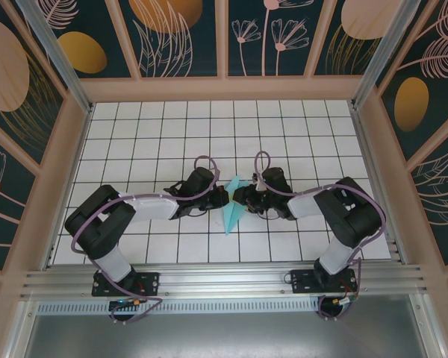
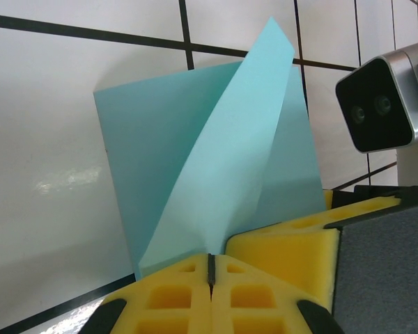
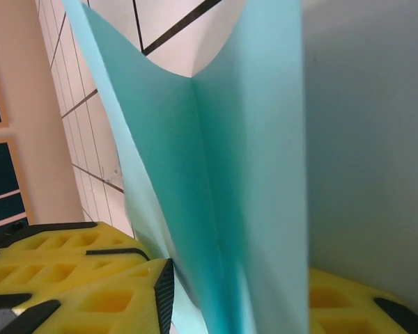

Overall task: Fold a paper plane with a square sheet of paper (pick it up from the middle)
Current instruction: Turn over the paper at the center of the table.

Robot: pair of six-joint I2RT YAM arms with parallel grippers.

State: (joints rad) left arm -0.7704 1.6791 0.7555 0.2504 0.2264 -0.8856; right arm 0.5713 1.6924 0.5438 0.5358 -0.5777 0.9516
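Pinching the sheet of paper [image 2: 216,160] at its lower edge is the left gripper [image 2: 211,270], yellow pads fully closed on it with no gap at the seam. The paper sits mid-frame in the overhead view, between the two wrists, with a narrow point aimed toward the bottom of the frame. One flap stands off the other along a diagonal crease.

The right gripper [image 3: 237,299] straddles the same paper. Its pads stand apart on either side and the centre crease runs up between them. Can't tell whether they actually press on it.

Likely reason: the left clamp anchors the fold so the right can work the flap.

The surface is a glossy white table [image 1: 134,142] with black grid lines. The room is a peach-framed enclosure with dark teal wall panels [image 1: 179,37] printed with leaves and flowers, and an aluminium rail [image 1: 224,280] along the bottom.
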